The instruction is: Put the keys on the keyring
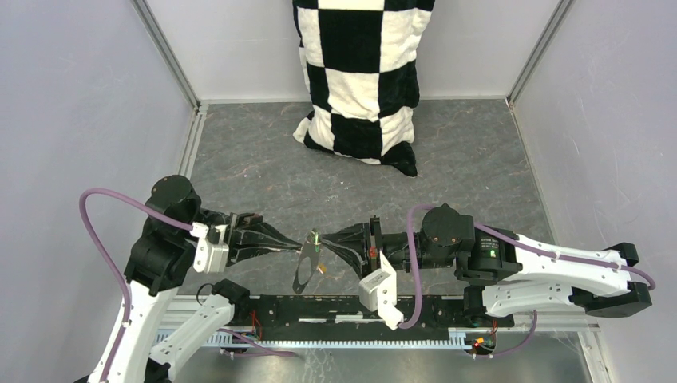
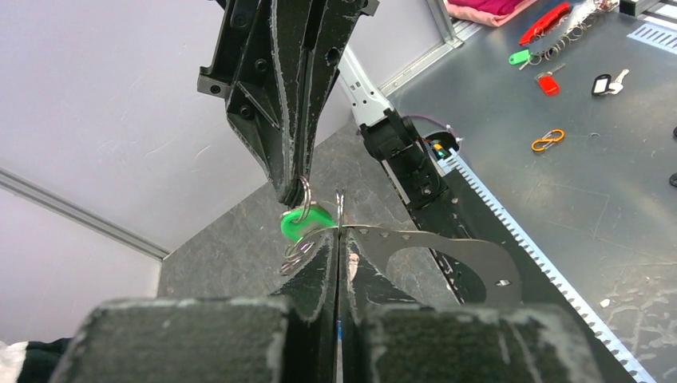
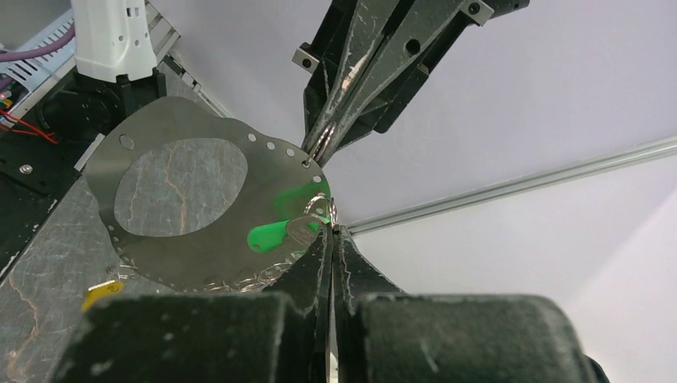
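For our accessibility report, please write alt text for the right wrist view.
Two closed pairs of jaws meet in mid-air: the left jaws pinch the rim of the grey keyring, the right jaws pinch a silver ring carrying the green key.

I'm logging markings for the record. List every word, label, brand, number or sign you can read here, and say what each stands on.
No text can be read in any view.
Checkered cloth: pattern only, no print.
Keyring: bare metal-looking surface, no lettering visible.
Green key: no marking visible on its head.
Small tags beyond the table: too small to tell whether they bear print.
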Robot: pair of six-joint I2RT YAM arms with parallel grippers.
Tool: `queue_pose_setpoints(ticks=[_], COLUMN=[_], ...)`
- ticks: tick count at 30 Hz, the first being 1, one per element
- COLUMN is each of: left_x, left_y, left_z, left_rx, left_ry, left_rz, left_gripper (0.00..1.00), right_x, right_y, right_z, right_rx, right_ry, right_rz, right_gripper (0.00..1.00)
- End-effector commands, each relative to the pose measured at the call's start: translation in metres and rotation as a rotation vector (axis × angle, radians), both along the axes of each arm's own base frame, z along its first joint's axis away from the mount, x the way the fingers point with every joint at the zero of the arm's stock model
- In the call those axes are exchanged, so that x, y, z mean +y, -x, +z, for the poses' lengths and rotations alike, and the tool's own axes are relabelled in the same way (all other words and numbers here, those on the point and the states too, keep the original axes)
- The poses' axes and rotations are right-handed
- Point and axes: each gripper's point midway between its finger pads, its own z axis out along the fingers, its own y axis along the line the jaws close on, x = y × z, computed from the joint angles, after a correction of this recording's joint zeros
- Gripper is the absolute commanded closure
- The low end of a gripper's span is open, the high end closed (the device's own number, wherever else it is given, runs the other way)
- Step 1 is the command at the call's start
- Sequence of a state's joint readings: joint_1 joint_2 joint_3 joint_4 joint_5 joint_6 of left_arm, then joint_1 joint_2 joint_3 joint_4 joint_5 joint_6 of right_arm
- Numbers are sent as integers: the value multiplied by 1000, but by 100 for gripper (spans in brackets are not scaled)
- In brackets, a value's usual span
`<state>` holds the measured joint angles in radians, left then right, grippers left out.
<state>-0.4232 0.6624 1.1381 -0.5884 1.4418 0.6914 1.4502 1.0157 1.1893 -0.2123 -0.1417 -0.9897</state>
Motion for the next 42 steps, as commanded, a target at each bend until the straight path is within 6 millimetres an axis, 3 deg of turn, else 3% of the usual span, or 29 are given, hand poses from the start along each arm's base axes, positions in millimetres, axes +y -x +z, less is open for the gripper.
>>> queue_pose_setpoints(ticks=[1, 24, 42], left_x=[-1, -1, 0], left_y=[1, 0, -4], left_z=[4, 2, -4], left_rx=[21, 12, -66], left_ry=[-2, 0, 20], left_rz=[-12, -1, 29], left_gripper=[98, 98, 98], right_x=[1, 10, 8], right_y=[6, 19, 25], right_z=[17, 12, 19], right_rx=[-5, 28, 46], right_ry=[-46, -37, -63], right_rz=[33, 107, 137], right_gripper=[100, 100, 100])
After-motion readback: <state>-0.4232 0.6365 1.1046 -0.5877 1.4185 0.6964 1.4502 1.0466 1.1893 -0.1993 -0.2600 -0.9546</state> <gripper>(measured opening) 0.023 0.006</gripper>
